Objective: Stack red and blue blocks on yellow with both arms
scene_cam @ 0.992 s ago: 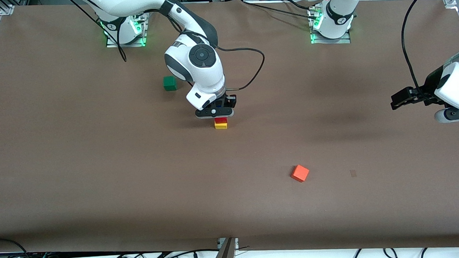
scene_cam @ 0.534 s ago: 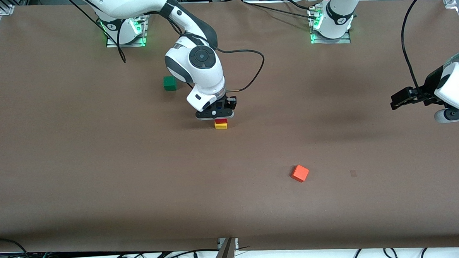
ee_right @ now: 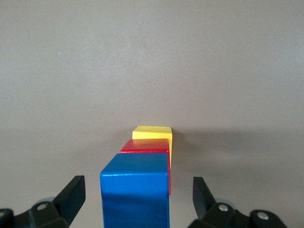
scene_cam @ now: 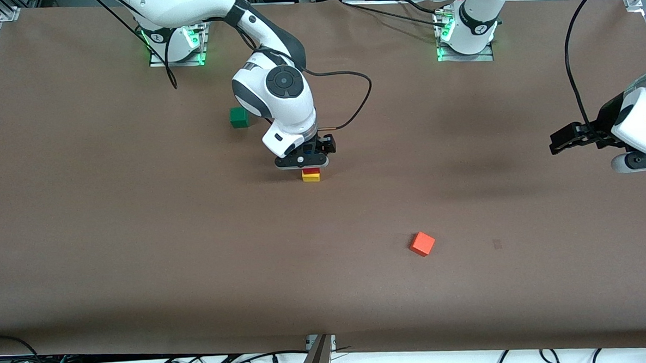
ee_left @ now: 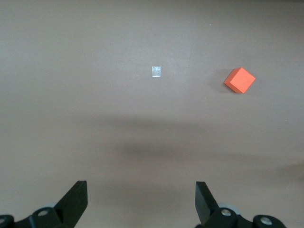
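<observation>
With my right gripper (ee_right: 135,199) spread clear around the blue block (ee_right: 135,192), the stack on red (ee_right: 147,147) and yellow (ee_right: 153,132) lies straight below. I'd lift vertically; my left gripper (ee_left: 141,202) waits open.

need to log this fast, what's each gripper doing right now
Left gripper: open, holding nothing, waiting above bare table.
Right gripper: open, fingers apart either side of the blue block, not gripping it.

Bare table (scene_cam: 140,238) surrounds the block stack (scene_cam: 311,175); only the green cube (scene_cam: 238,117) and orange cube (scene_cam: 422,243) interrupt it.
</observation>
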